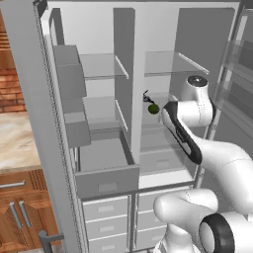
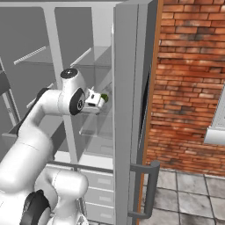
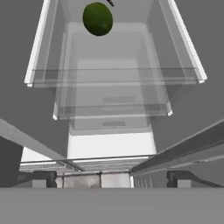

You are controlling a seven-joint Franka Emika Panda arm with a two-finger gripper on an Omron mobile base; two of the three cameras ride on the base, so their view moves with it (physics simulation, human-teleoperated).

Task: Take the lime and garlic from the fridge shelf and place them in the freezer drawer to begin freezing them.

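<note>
The lime is a small dark green ball on a glass shelf in the fridge's right compartment. It also shows beside the white hand as the lime and near the top edge as the lime. My gripper hangs open just in front of it, with nothing between the fingertips. The freezer drawer, a grey box with a flat front, stands pulled out at the lower left of the fridge. The garlic is just behind the lime, small and dark.
Clear glass shelves and bins stack below the hand. White drawers with bar handles sit under the freezer drawer. The open fridge doors flank the arm. A brick wall stands to the right and wooden cabinets to the left.
</note>
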